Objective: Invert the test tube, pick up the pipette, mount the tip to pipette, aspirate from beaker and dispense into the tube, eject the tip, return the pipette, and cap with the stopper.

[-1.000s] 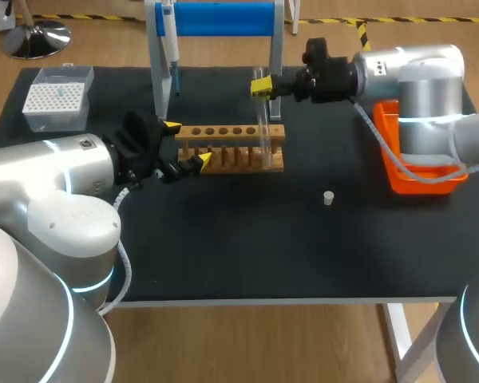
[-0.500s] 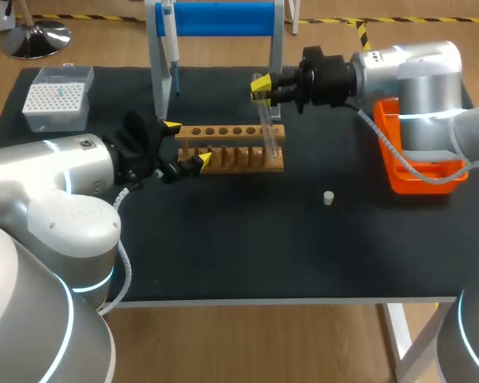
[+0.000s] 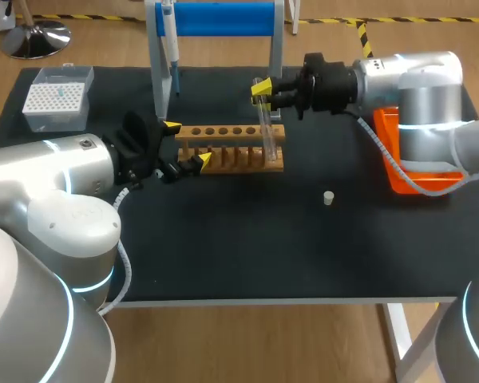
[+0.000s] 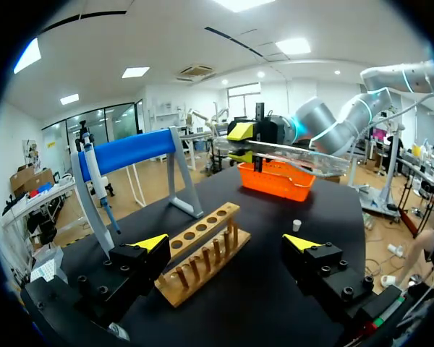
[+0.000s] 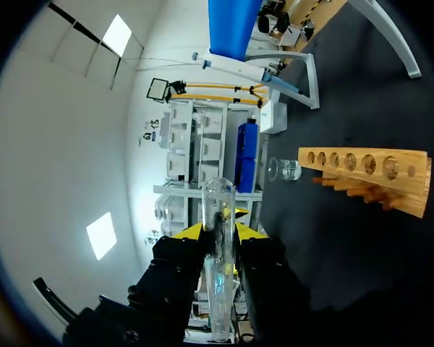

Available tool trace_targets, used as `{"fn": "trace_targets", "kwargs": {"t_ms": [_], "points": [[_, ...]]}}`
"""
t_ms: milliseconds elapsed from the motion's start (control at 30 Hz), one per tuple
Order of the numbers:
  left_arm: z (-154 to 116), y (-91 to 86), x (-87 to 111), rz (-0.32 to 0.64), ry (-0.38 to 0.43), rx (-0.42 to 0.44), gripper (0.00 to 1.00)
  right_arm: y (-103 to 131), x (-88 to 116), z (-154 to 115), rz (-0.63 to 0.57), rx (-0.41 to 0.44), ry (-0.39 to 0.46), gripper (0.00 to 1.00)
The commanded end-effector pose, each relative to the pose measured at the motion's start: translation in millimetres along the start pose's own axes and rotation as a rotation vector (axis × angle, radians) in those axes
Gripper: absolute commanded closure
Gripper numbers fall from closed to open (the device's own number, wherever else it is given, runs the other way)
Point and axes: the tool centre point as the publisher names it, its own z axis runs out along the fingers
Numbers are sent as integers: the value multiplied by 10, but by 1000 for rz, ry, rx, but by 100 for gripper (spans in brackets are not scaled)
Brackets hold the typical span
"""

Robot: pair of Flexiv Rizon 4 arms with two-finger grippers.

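- Head view: the right end effector point(image 3: 262, 89) gripped the glass tube point(image 3: 267, 134), which was tilted at the right end of the wooden rack point(image 3: 223, 150). The stopper point(image 3: 328, 198) lay apart on the counter point(image 3: 223, 247).
- Left wrist view: the left end effector point(image 4: 226, 243) stood open, with the rack point(image 4: 200, 253) between its fingers.
- Right wrist view: both fingers clamped the tube point(image 5: 219, 289).

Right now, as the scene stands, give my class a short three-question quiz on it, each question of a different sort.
1. True or false: the right hand is shut on the test tube.
2. Where is the stopper? A in the tube; B on the table, apart from the wooden rack; C in a rack hole.
3. Fill in: the pipette hangs from its ____.
Key: 1 true; 2 B; 3 stand.
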Motion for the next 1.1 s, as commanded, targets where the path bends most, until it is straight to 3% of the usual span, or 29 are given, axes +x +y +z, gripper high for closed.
{"fn": "trace_targets", "kwargs": {"t_ms": [33, 800, 900, 1100], "points": [[-8, 11, -7, 0, 4, 4, 0, -21, 2, 12, 0, -4, -6, 100], [-8, 11, -7, 0, 4, 4, 0, -24, 5, 26, 2, -16, -8, 100], [5, -44, -25, 164, 0, 164, 0, -24, 5, 26, 2, -16, -8, 100], [9, -159, 21, 481, 115, 270, 0, -24, 5, 26, 2, -16, -8, 100]]}}
